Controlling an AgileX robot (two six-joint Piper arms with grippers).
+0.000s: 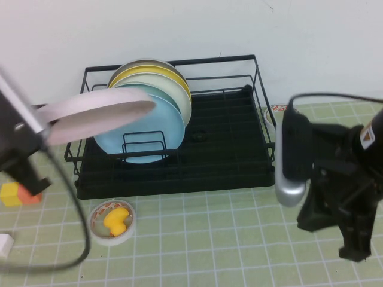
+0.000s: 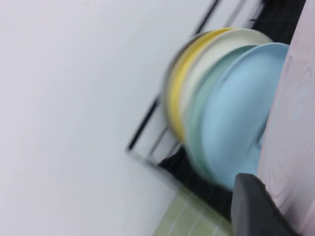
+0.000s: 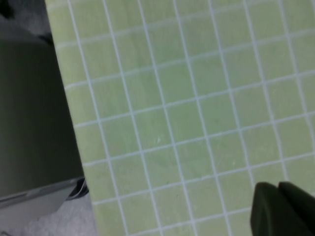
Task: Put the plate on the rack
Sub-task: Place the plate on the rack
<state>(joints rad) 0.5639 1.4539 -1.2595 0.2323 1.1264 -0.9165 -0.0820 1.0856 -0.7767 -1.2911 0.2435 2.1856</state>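
Note:
The pale pink plate is held tilted in the air above the left end of the black wire rack. My left gripper is shut on the plate's left edge, at the left side of the high view. In the left wrist view the pink plate fills the edge, with one dark finger against it. My right gripper hangs over the green mat at the right, in front of the rack. Its fingers are together and hold nothing.
A light blue plate, a pale green one and a yellow one stand upright in the rack's left half. A small bowl with a yellow piece, orange and yellow blocks and a white object lie front left.

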